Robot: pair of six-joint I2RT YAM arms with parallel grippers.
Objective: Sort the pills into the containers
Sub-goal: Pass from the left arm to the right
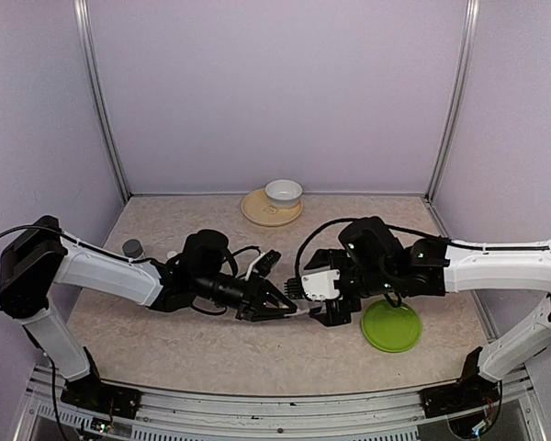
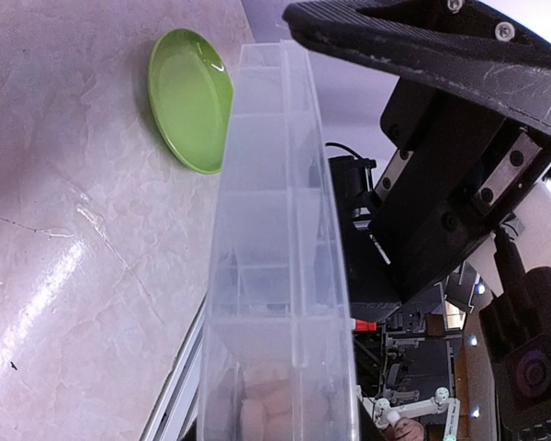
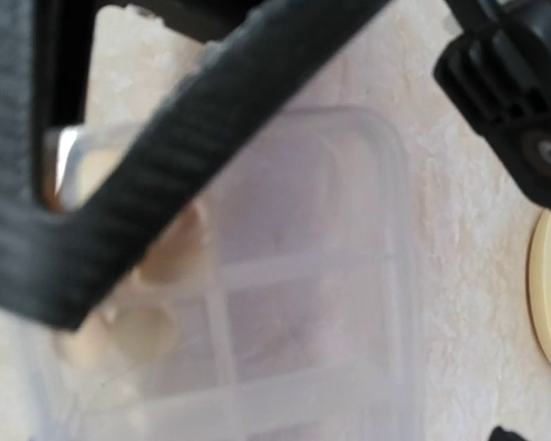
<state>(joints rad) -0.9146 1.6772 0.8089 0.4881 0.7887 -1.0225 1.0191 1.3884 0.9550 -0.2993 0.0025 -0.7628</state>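
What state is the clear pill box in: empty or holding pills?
Not empty: whitish pills show through the pill box wall at one end.

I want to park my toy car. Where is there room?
Crowded: the middle, where left claw and right claw meet at the pill box, beside the green plate. Bare table: the strip between them and the near edge, plus far corners either side of the tan plate.

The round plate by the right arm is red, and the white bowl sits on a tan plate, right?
No, the round plate is green, not red; the top view shows it. The white bowl does sit on the tan plate.
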